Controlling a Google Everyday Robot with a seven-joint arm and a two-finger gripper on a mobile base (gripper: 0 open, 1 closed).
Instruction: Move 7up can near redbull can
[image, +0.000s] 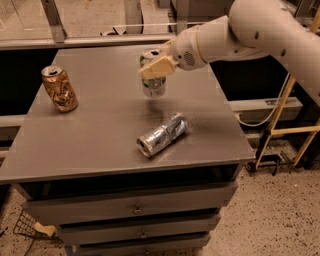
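Observation:
The 7up can (153, 85), short and silvery with a greenish label, is held upright just above the back middle of the grey table (90, 135). My gripper (155, 66) reaches in from the right and is shut on the can's upper part, with a tan finger (157, 67) across its front. The redbull can (162, 135), long, slim, silver and blue, lies on its side nearer the front edge, a short way below the 7up can.
A dented orange-copper can (59, 89) stands upright at the table's left. Drawers (135, 207) sit under the tabletop. A yellow frame (290, 125) stands at the right. A railing (85, 40) runs behind the table.

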